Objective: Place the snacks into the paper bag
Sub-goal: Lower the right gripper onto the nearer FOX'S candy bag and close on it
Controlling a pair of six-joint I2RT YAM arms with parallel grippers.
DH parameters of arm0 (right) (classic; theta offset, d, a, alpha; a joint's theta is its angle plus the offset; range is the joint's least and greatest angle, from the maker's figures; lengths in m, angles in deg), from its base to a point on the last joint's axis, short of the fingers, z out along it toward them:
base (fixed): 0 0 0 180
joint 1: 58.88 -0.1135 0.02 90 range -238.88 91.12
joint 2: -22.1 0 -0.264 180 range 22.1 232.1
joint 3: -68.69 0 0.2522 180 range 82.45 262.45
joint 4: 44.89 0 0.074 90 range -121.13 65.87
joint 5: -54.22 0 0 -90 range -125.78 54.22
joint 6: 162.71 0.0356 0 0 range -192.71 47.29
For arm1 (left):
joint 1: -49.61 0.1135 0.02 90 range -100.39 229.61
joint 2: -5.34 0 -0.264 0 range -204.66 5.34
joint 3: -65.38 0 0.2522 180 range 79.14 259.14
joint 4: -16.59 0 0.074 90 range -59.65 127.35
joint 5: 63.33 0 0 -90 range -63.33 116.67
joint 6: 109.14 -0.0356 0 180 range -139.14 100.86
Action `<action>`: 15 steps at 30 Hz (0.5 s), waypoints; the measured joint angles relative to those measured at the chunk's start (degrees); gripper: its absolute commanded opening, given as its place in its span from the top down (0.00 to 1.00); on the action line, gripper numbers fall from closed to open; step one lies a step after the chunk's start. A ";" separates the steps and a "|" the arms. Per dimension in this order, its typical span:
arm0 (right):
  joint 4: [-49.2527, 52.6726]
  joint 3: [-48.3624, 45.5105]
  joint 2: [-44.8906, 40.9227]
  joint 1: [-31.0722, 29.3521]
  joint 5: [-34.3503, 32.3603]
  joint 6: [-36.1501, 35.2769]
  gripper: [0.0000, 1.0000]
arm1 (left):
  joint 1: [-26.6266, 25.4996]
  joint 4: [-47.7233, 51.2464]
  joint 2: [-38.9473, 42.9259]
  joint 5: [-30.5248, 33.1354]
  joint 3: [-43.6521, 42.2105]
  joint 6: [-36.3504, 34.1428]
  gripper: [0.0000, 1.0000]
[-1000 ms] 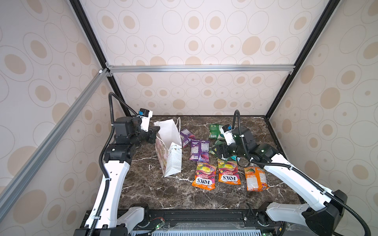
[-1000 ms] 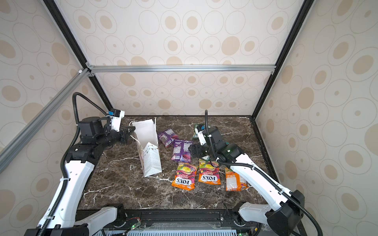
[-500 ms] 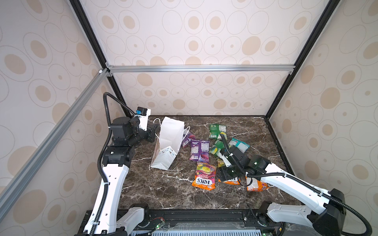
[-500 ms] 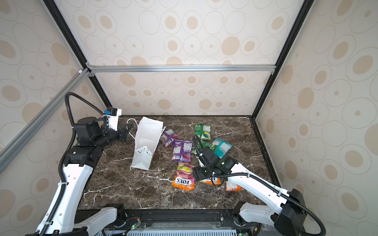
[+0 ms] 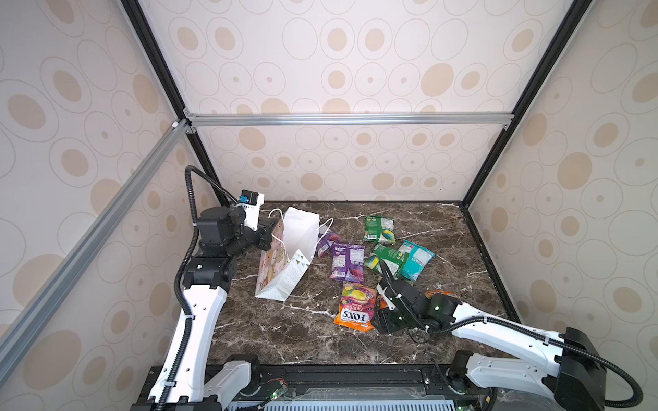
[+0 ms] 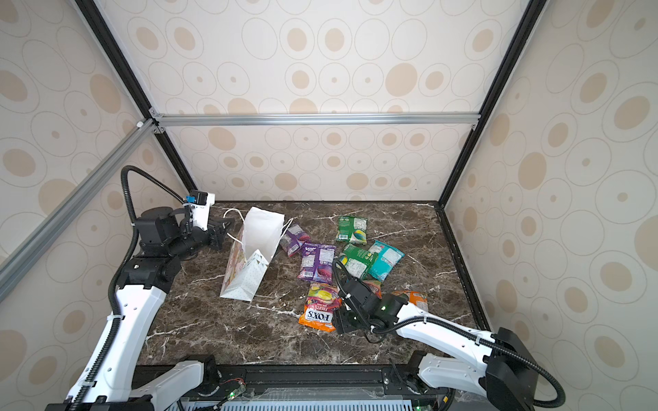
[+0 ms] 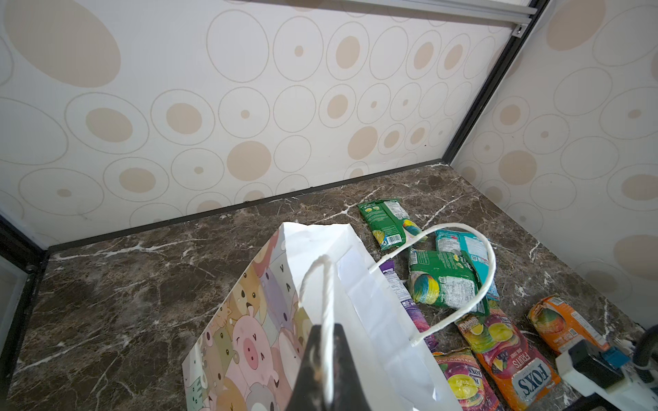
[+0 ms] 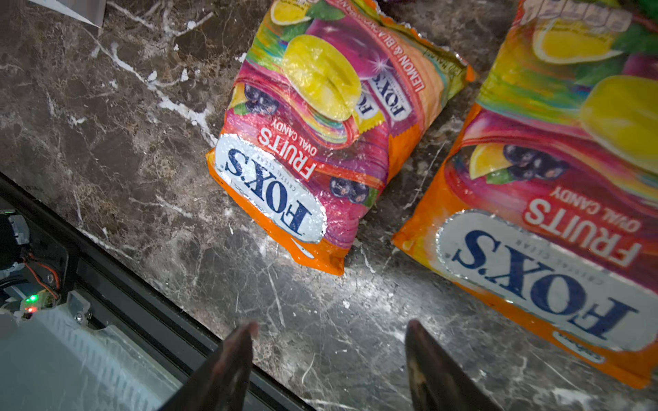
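Note:
The paper bag (image 5: 285, 270) (image 6: 245, 274) leans tilted at the left, mouth up and towards the snacks. My left gripper (image 7: 327, 341) (image 5: 271, 227) is shut on its white cord handle (image 7: 325, 284). The snacks lie to its right: an orange FOX'S packet (image 5: 356, 307) (image 8: 309, 142), a second one (image 8: 552, 213) mostly under my right arm in both top views, a third (image 5: 439, 294), two purple packets (image 5: 347, 261) (image 5: 325, 240), two green (image 5: 379, 229) (image 5: 386, 258) and one teal (image 5: 416, 259). My right gripper (image 8: 331, 325) (image 5: 386, 320) hangs open and empty, low over bare marble between the two front orange packets.
The black front rail (image 8: 142, 309) of the table runs close beside my right gripper. Patterned walls close in the back and sides. Bare marble (image 5: 285, 331) lies in front of the bag.
The bag was already leaning and has turned a little, its lower end swinging left. My right arm has swung from the back packets to the front edge, its jaws narrowing.

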 measured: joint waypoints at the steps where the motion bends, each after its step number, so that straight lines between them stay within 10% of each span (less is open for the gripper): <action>1: -0.68 -0.48 0.00 0.00 -0.31 0.28 0.33 | 0.04 0.00 0.00 -0.02 -0.07 0.00 1.00; 15: -11.15 -6.71 3.76 -0.02 0.46 1.84 0.38 | 0.09 -0.87 -1.95 -3.17 2.64 2.56 1.00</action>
